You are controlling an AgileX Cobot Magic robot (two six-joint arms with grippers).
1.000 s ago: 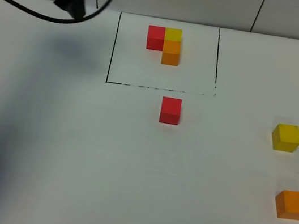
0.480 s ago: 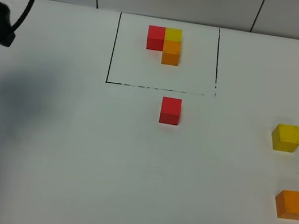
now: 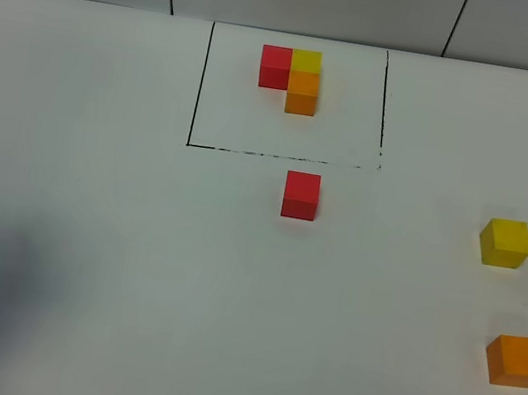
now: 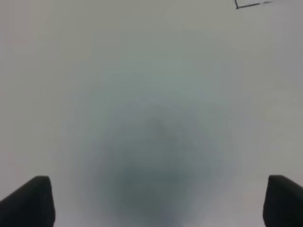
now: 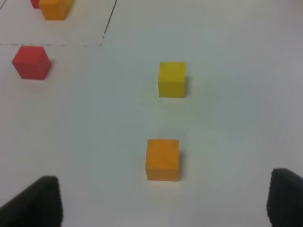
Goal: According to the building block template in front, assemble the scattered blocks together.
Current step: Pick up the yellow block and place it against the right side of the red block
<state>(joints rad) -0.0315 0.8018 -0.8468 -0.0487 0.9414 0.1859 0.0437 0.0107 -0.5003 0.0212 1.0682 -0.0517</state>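
Red cube (image 3: pixel 301 195) is set alone just outside the box (image 3: pixel 199 85) drawn round the template (image 3: pixel 294 78). Yellow cube (image 3: pixel 505 243) and orange cube (image 3: pixel 515 360) are left far right, unjoined. Left gripper (image 4: pixel 156 203), withdrawn from overhead view, is spread empty, and right gripper (image 5: pixel 163 202) likewise.

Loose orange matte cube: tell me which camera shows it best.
The right wrist view: the loose orange matte cube sits large and near centre, top and one side visible. The exterior high view shows it small near the right edge. The left wrist view misses it.

The template cluster (image 3: pixel 297 73) sits inside the black outline (image 3: pixel 199 85), red cube (image 3: pixel 301 195) just outside it
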